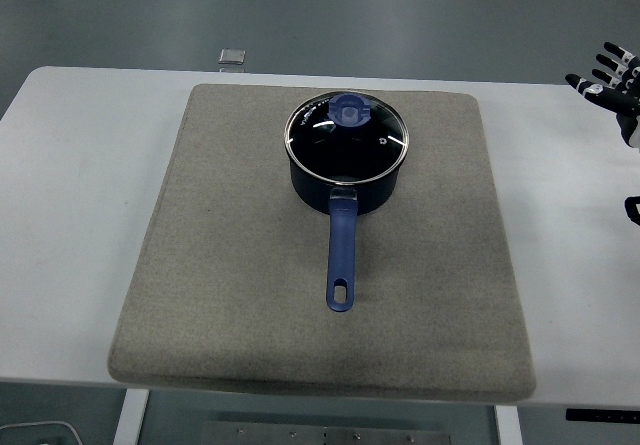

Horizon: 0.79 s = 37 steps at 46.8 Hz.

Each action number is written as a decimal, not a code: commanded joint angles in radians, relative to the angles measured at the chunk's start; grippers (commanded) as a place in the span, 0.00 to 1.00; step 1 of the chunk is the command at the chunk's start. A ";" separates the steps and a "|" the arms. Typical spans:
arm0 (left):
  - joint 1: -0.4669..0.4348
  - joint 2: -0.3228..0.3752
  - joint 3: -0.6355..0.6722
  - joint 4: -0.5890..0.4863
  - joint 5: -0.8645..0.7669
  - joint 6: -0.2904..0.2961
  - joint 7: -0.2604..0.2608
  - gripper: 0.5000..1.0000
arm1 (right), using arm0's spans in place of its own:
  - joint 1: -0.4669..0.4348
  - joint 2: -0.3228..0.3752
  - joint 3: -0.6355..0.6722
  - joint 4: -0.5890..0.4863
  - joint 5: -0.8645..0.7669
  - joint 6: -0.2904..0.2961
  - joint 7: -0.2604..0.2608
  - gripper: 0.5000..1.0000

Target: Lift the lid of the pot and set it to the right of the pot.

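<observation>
pot lid [347, 135] on pot [345, 187], right hand [616, 83] seemingly spread

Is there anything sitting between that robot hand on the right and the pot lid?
Nothing stands there. In the head view, only bare mat and white table lie between the right hand and the lid.

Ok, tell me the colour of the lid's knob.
Blue, the knob atop the glass lid; head view shows it.
</observation>
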 commanded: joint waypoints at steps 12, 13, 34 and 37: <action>-0.009 0.000 -0.001 0.003 0.000 0.000 0.000 1.00 | 0.021 -0.009 0.006 -0.002 0.000 -0.002 -0.001 0.84; -0.009 0.000 -0.001 0.003 0.001 0.000 0.000 1.00 | 0.021 -0.009 0.006 -0.002 0.000 0.000 -0.001 0.84; -0.008 0.000 0.001 0.003 0.000 0.000 0.000 1.00 | 0.018 -0.010 0.006 -0.002 0.000 0.002 0.003 0.84; -0.008 0.000 0.001 0.003 0.001 0.000 0.000 1.00 | 0.018 -0.010 0.005 -0.002 0.000 0.000 0.003 0.84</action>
